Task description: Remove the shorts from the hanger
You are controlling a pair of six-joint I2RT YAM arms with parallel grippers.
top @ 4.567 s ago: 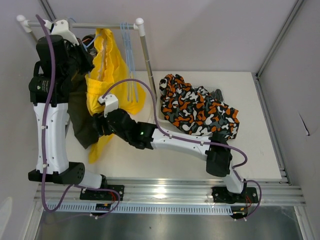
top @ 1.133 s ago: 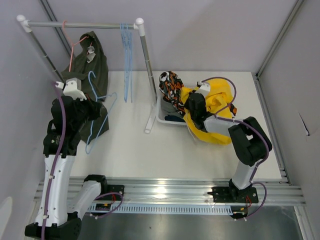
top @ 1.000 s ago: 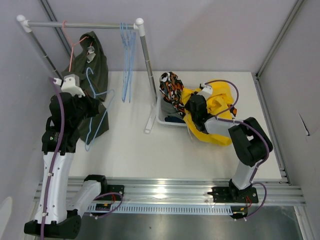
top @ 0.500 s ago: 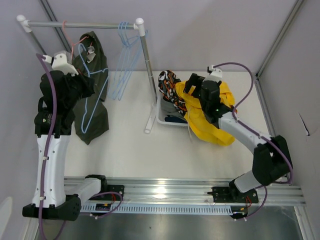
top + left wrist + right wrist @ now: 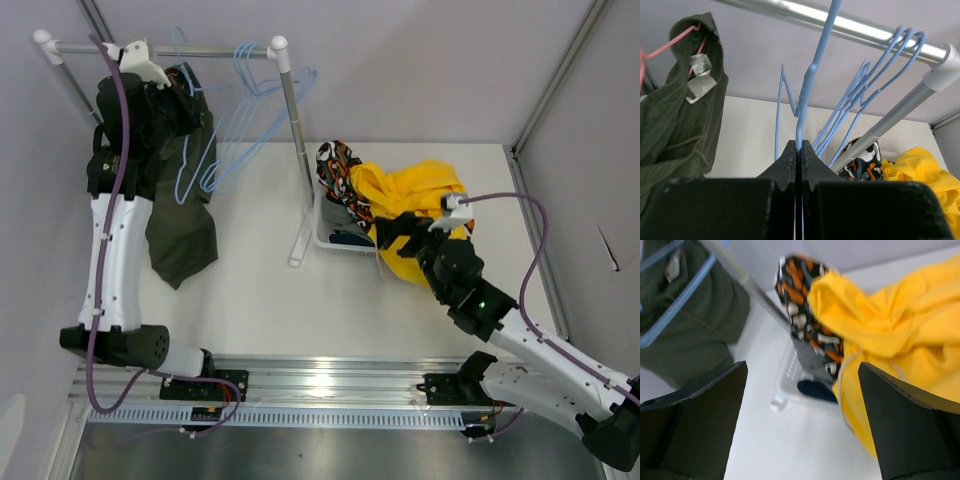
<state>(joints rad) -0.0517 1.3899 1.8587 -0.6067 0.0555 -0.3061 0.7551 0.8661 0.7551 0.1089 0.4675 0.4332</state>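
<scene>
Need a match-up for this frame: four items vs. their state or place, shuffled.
1 olive shorts
2 yellow shorts
3 left hand
4 right hand

A open, empty
B on pink hanger
C shut on blue hanger
D over basket

Pairs: 1-B, 2-D, 3-C, 4-A

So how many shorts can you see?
5: olive pair hangs on the rail; yellow pair, patterned pair, grey pair and navy pair are heaped at the basket. Others may be hidden underneath.
</scene>
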